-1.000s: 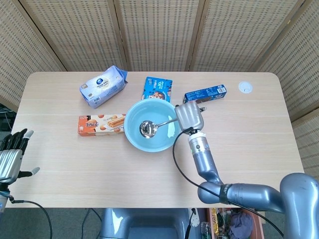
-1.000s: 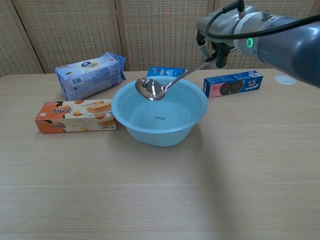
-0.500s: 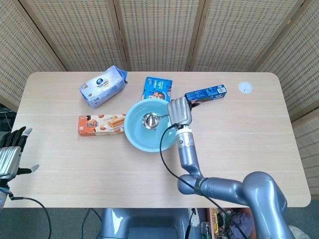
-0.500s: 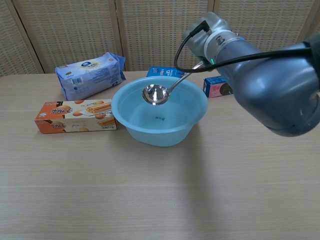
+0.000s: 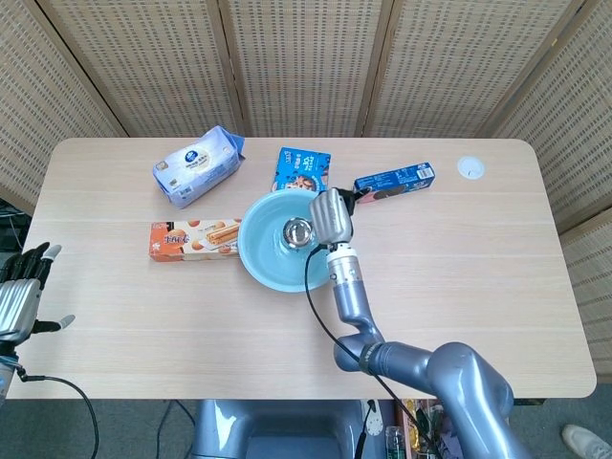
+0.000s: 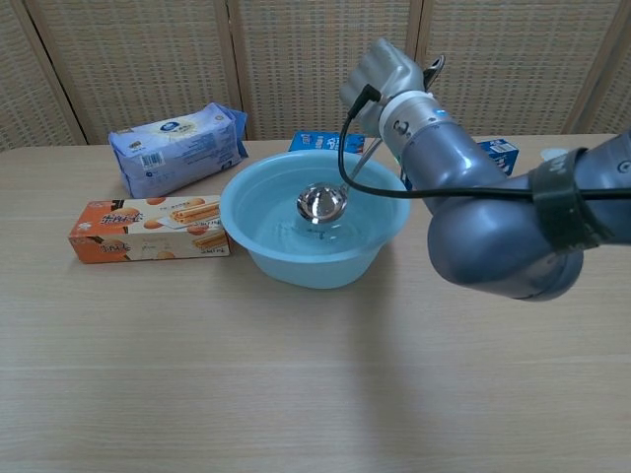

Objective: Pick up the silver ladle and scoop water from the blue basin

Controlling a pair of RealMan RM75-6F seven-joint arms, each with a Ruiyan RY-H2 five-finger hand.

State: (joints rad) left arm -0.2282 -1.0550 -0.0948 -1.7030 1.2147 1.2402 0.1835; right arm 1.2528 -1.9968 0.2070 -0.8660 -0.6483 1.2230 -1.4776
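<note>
My right hand (image 6: 387, 71) grips the ladle (image 6: 322, 201) by its handle, bowl lowered inside the basin (image 6: 261, 246); my left hand (image 5: 21, 296) hangs far off, fingers spread, holding nothing.

The robot's right hand (image 6: 386, 71) is swinging leftward in frame, lowering the shiny silver metal ladle (image 6: 322, 202) into the round light-blue plastic basin (image 6: 258, 248).

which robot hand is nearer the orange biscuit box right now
Right. The right robot hand is over the blue basin, holding the silver ladle, just across the basin from the orange biscuit box. The left robot hand hangs off the table's left edge, farther away.
</note>
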